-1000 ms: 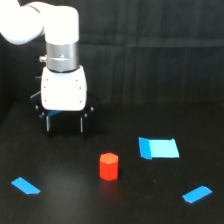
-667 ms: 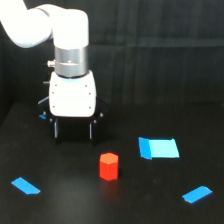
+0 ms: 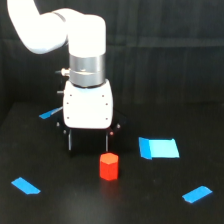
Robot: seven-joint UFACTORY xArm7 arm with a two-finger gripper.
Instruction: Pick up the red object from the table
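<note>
Your target, the red object (image 3: 108,166), stands upright on the table (image 3: 75,205) slightly below and a touch left of the frame's centre. You can see its hexagonal top face and two lit side faces; it is narrower than the white body above it, and nothing touches it.

Just above and slightly left of it you have the gripper (image 3: 88,142), with its two dark fingers pointing straight down from the white housing. The fingers stand clearly apart, in a wide stance, with nothing between them. The finger on the right side of the frame (image 3: 106,141) ends just above the block's top edge, near it but not in contact as far as you can tell; the other finger sits further left, over bare table. So the block lies below and to the right of the gap, not inside it.

The white arm (image 3: 55,30) rises from the gripper and curves off toward the upper left of the frame.

Further out, a large blue patch (image 3: 159,148) lies right of the block, well apart. Blue strips lie at lower left (image 3: 25,185), lower right (image 3: 197,194), and one (image 3: 49,114) partly hidden behind the gripper at left.
</note>
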